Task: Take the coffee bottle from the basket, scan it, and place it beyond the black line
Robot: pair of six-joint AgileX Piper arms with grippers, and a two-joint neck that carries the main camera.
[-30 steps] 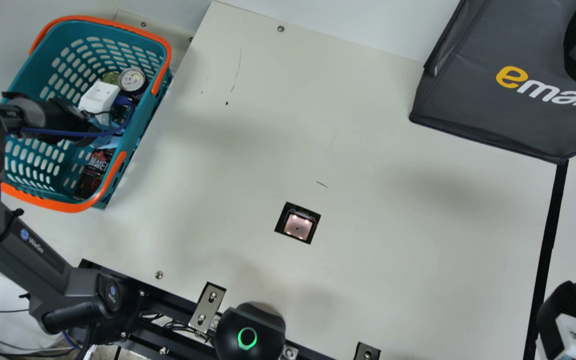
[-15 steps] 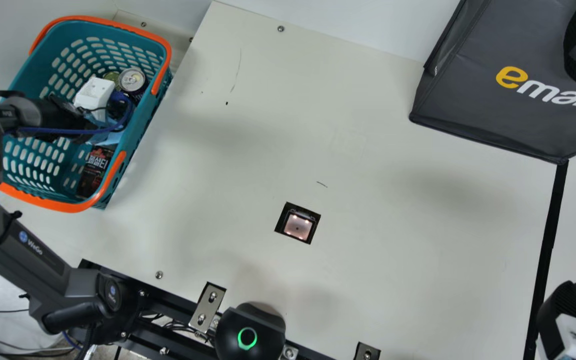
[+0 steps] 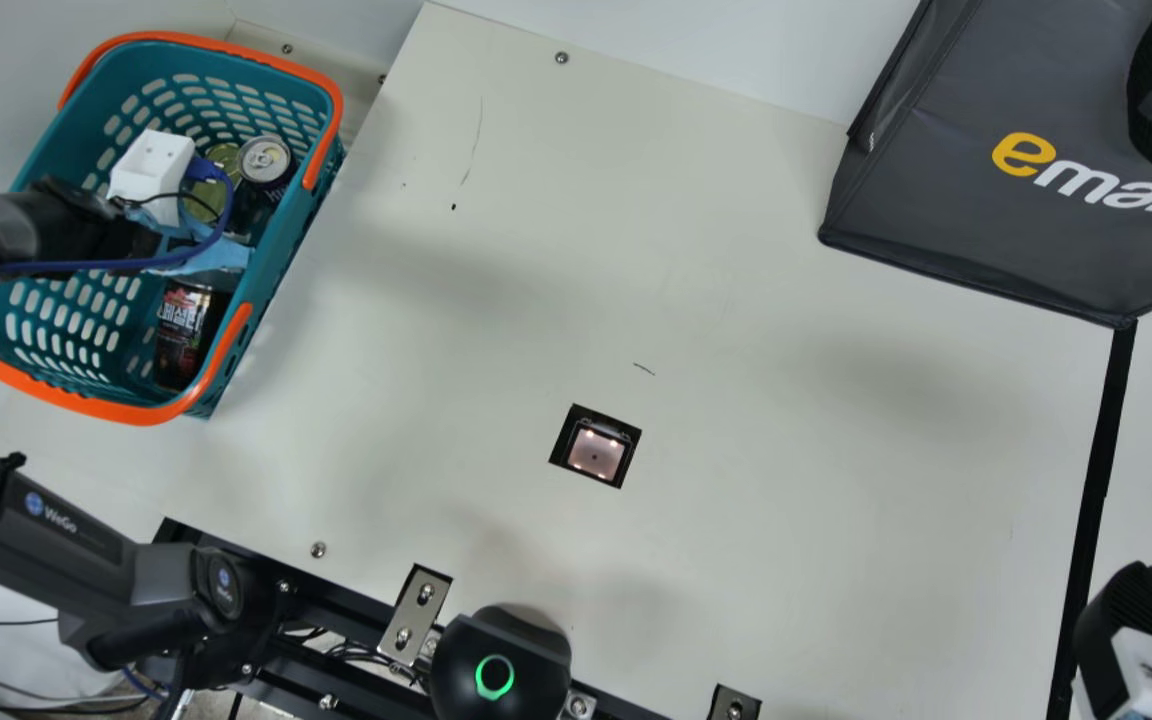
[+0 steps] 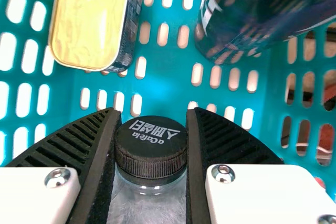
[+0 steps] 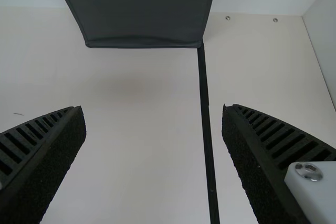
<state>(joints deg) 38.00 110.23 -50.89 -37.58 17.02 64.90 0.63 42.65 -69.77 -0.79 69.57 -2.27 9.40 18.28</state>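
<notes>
Cream table [image 3: 786,300]; coffee bottle [image 4: 151,149] between fingers [image 4: 101,148] of left end effector [image 3: 148,170].

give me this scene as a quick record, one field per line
coffee bottle: in the basket
left gripper: closed on the bottle around its cap
right gripper: open, holding nothing
also in basket: can, gold-topped tin
scanner: set into the table
dark bag: corner at one end of black line

Left pincer [image 3: 208,258] apparently higher.
</notes>
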